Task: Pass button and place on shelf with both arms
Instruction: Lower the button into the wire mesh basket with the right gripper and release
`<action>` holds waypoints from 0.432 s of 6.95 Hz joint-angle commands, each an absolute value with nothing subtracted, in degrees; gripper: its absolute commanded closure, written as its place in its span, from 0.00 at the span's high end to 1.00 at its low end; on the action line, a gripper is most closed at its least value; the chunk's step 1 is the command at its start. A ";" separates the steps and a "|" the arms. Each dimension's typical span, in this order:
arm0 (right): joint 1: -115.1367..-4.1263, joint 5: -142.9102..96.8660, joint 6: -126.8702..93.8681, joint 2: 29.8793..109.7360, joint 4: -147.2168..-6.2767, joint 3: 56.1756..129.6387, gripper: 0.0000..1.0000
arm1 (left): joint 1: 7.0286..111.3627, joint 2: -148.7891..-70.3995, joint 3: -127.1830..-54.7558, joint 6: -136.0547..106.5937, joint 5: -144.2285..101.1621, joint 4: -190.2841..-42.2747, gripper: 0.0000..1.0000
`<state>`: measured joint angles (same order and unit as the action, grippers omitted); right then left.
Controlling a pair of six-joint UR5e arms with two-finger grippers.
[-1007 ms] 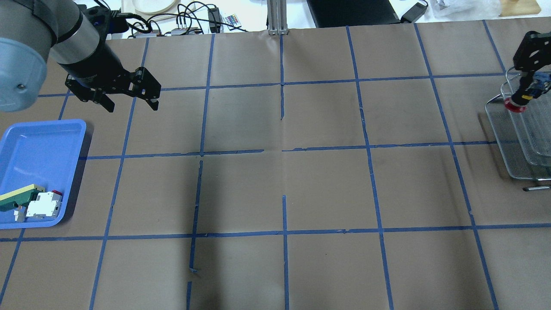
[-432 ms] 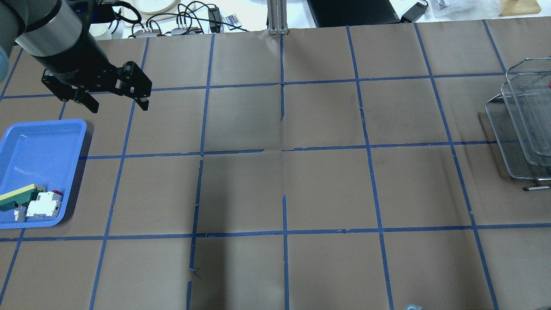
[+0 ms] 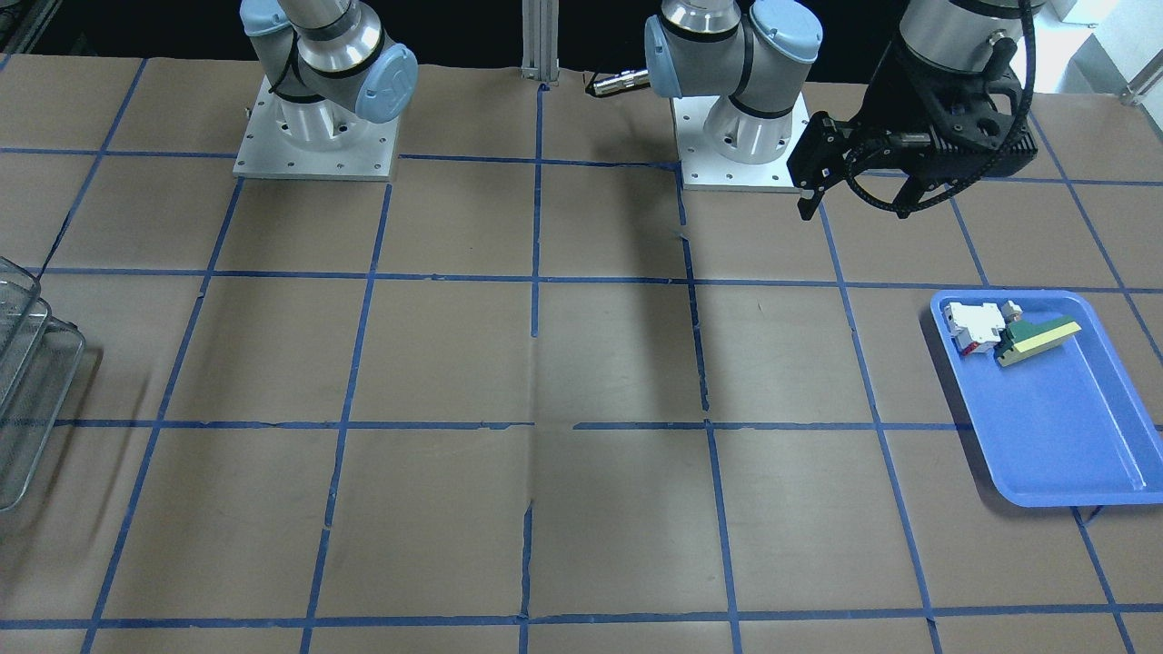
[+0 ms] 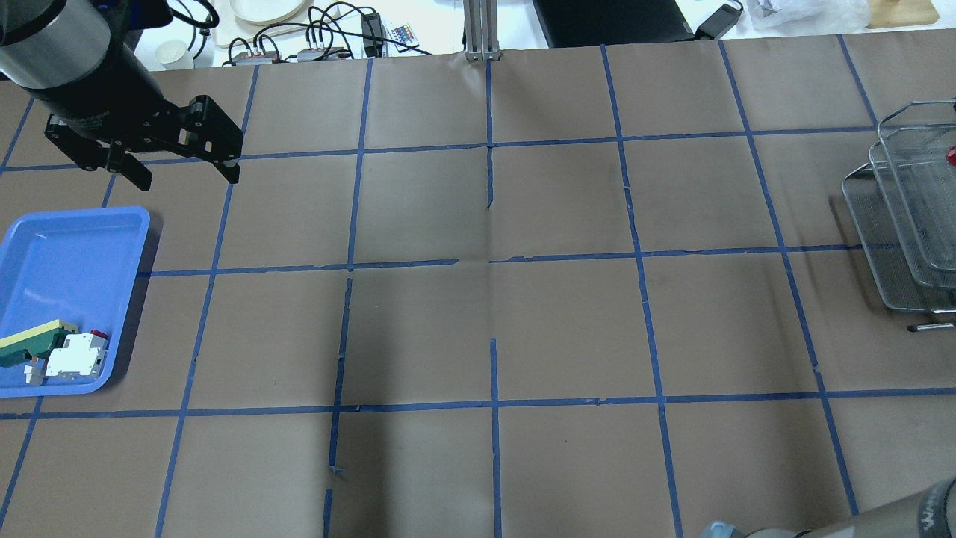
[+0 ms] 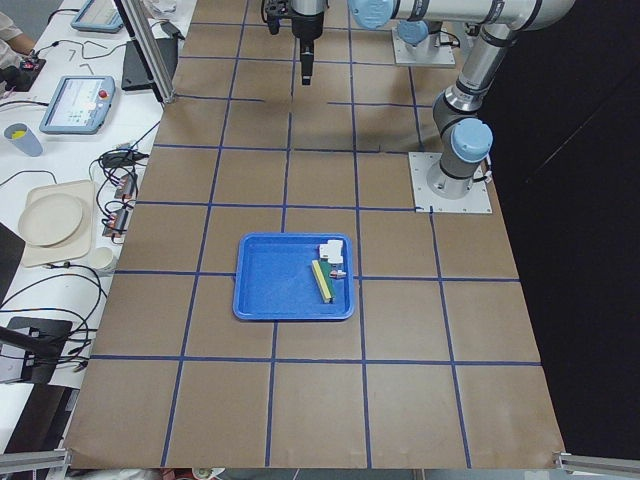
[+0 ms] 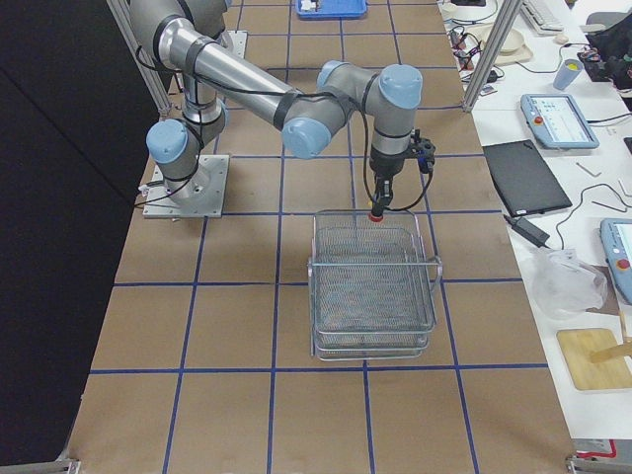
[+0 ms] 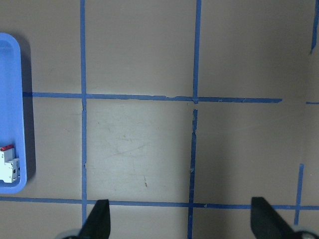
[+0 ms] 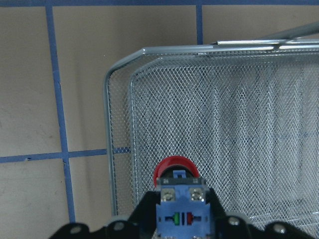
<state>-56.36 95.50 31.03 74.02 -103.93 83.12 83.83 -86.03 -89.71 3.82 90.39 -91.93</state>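
Note:
The button, with its red cap and bluish block, is held in my right gripper, which is shut on it. It hangs cap-down over the far end of the wire-mesh shelf. In the exterior right view the gripper stands above the shelf's rim. In the overhead view only the red cap shows, at the right edge over the shelf. My left gripper is open and empty above the table at far left; it also shows in the front-facing view.
A blue tray at the left holds a white-and-red block and a green-and-yellow wedge. The tray's edge shows in the left wrist view. Part of the right arm crosses the overhead view's bottom right corner.
My right gripper has carried the button to the right, out of the overhead view, over the shelf. My left gripper, still open, has risen a little.

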 commanded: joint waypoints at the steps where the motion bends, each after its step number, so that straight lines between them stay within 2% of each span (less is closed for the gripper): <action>1: -55.46 95.54 30.85 72.78 -103.80 83.32 0.03 | 83.85 -86.39 -89.74 3.87 90.53 -92.46 1.00; 3: -55.46 95.54 30.85 71.99 -103.89 83.67 0.06 | 84.28 -85.79 -89.91 3.87 90.70 -92.72 1.00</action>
<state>-55.50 95.53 30.87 72.49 -103.85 83.50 84.00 -86.30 -89.80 3.86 90.64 -92.51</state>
